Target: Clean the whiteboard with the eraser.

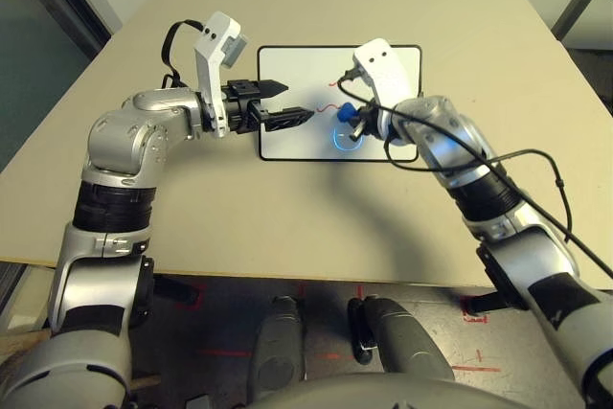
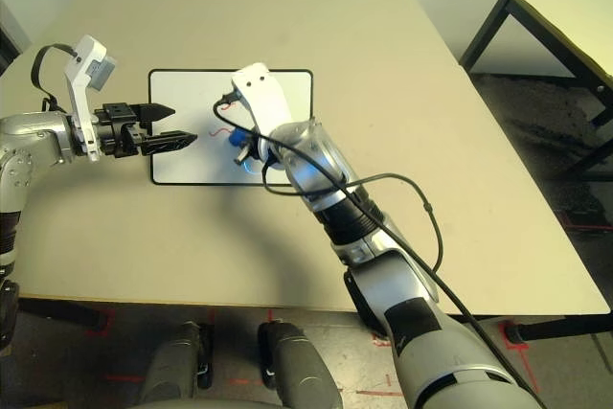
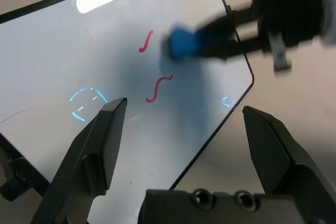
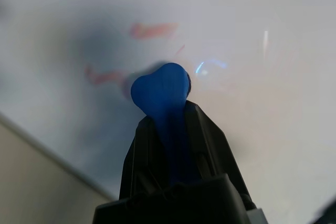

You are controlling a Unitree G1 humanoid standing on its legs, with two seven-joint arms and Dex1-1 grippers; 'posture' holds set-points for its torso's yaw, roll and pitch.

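One eraser (image 4: 160,90), one whiteboard (image 1: 287,146), two squiggles (image 3: 157,88).

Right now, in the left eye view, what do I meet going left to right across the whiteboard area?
Left gripper, open, at the whiteboard's left edge → red squiggles → blue eraser held in the shut right gripper → bare table.
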